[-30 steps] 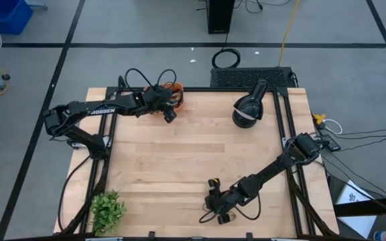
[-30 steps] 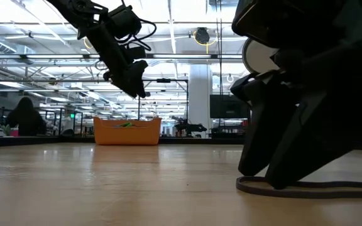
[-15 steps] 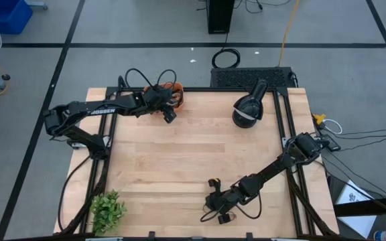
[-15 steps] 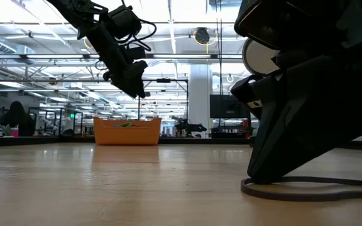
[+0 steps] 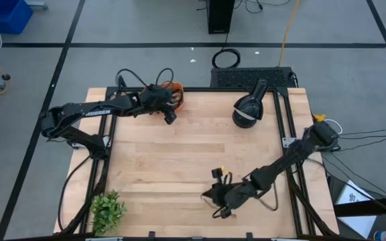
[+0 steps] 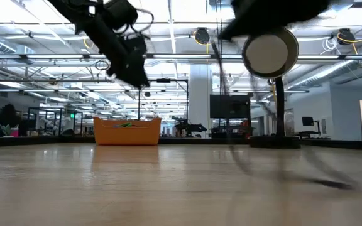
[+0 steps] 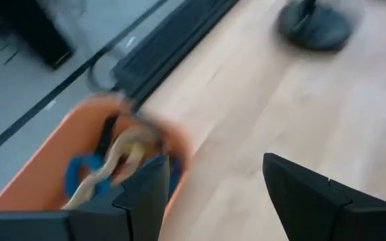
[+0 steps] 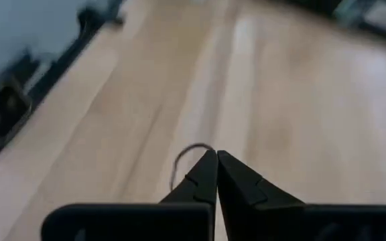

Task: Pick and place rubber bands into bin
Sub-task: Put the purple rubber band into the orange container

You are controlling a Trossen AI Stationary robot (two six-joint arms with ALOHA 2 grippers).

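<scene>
Right gripper pinched shut on a rubber band.
Left gripper, "ROSSEN"-lettered arm, gapes empty beside the orange bin.

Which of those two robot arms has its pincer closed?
The right arm's pincer, near the table's front edge: its tips are pressed together on a thin rubber band. The left pincer hangs open beside the orange bin.

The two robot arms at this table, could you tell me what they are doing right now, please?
The right gripper is shut on a thin dark rubber band near the front edge of the wooden table. The left gripper hangs open beside the small orange plastic bin, which holds blue and tan bands.
</scene>
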